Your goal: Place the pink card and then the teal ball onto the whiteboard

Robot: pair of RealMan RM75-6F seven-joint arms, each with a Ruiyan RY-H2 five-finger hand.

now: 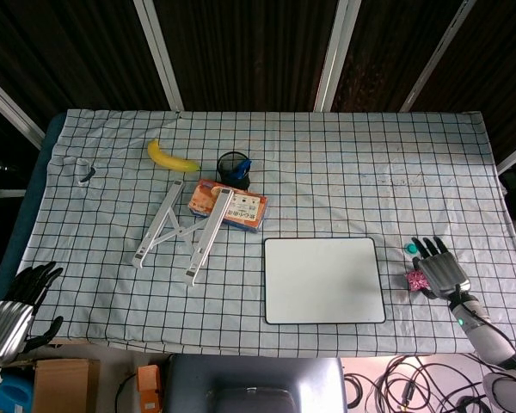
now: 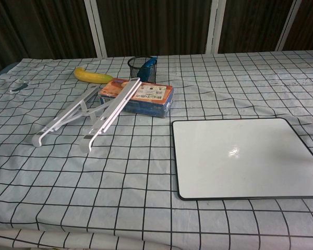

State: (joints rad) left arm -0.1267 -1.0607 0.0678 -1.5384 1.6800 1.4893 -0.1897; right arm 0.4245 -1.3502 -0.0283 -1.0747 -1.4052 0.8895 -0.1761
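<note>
Left hand (image 1: 13,303): low at the near left corner of the head view, reaching over the corner of the tabletop, fingers lying close together and slightly curled with nothing between them; well apart from every object.
Right hand (image 1: 439,267): at the near right of the head view, past the right edge of the whiteboard, palm down over the cloth, fingers spread and pointing away from the robot; it touches or overlaps the pink card, but whether it grips the card I cannot tell.
Pink card (image 1: 414,279): on the cloth just beside the right hand's thumb side, partly covered by it, between that hand and the whiteboard, not on the board.
Teal ball (image 1: 408,248): small, on the cloth just beyond the right hand's fingertips, near the whiteboard's far right corner, off the board.
Whiteboard (image 2: 245,156): flat on the near right part of the tabletop, dark rim, bare white face.
Tabletop (image 1: 344,163): covered by a white cloth with a black grid.
Folding stand (image 2: 88,114): white, lying left of the whiteboard, its far end resting on the box.
Box (image 2: 151,99): orange and blue, flat, behind the stand.
Mesh cup (image 2: 141,69): black, upright beyond the box, a blue item inside.
Banana (image 2: 91,76): yellow, left of the cup, farthest back.
</note>
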